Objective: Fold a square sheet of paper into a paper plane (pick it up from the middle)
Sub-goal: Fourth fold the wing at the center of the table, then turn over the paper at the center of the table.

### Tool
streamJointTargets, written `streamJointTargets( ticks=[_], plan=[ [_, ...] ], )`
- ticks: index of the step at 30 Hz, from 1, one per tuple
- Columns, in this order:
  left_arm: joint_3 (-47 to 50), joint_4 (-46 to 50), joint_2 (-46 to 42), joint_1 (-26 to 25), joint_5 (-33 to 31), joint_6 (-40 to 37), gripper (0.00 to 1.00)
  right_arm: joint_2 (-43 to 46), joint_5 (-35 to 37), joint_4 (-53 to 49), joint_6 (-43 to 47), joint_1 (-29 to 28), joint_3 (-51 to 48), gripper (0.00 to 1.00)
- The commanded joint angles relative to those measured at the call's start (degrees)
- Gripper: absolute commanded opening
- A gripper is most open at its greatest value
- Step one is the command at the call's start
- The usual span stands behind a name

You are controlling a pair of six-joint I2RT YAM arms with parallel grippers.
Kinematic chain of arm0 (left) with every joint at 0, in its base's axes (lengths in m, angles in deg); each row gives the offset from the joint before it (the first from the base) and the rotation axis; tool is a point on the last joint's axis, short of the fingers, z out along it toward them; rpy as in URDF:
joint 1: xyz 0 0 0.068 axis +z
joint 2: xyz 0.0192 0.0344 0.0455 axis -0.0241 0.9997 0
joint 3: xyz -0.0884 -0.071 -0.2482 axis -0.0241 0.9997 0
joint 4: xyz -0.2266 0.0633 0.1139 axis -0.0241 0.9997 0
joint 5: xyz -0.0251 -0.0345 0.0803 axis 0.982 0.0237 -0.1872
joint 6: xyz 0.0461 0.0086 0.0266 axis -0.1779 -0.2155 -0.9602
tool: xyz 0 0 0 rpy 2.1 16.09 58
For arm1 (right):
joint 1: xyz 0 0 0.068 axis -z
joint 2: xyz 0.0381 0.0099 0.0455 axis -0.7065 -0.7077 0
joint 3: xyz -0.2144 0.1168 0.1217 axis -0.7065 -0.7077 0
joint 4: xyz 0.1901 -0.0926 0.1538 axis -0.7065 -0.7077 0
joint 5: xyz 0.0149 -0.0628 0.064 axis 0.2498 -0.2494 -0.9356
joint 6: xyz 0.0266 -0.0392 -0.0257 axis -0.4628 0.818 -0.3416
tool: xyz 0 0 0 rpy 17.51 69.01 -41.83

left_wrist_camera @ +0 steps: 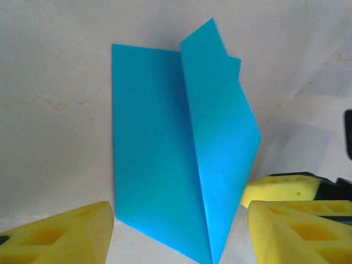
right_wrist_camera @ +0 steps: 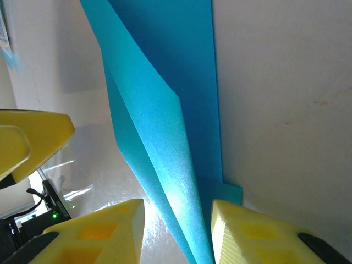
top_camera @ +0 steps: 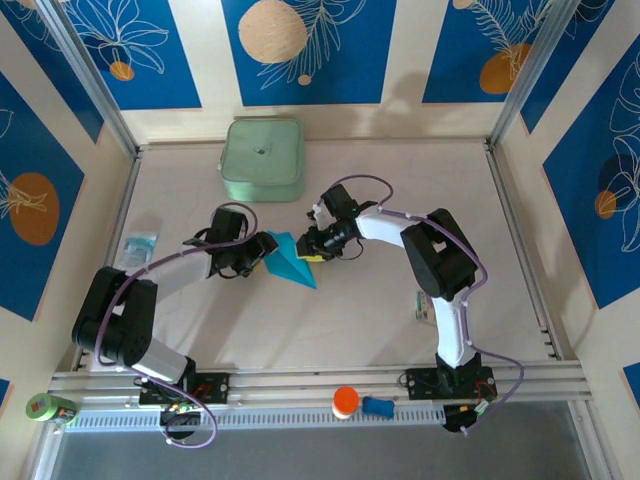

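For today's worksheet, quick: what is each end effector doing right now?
Left end effector: open, gripping nothing; the folded cyan-blue paper plane has its tip between the jaws.
Right end effector: open, straddling the plane, not clamping it.

Pale counter (top_camera: 380, 200), blue paper plane (top_camera: 292, 262) between left fingers (left_wrist_camera: 60, 234) and right fingers (right_wrist_camera: 258, 236), green box (top_camera: 262, 158) beyond them, small packet (top_camera: 141, 245) off to their left.

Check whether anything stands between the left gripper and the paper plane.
Nothing visible does. The left gripper has its jaws apart; the paper plane has its tip between them.
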Motion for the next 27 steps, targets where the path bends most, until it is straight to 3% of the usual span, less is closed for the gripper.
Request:
streamJointTargets(
  ticks=[1, 13, 24, 27],
  plan=[
    [0.5, -1.9, -1.2, 0.6, 0.7, 1.0, 0.67, -1.3, -3.3, -0.8, 0.7, 0.2, 1.4, 0.33],
    [0.8, -2.4, -1.9, 1.7, 2.4, 0.2, 0.68, -3.7, -9.4, 2.6, 1.4, 0.4, 1.3, 0.22],
    [1.5, -2.4, -4.2, 2.7, 3.4, -0.6, 0.7, -6.7, -9.9, 1.6, 3.1, 0.2, 4.6, 0.2],
    [1.6, -2.4, -4.5, 2.7, 3.5, -0.6, 0.7, -6.5, -10.4, 2.1, 2.8, 0.2, 4.7, 0.13]
  ],
)
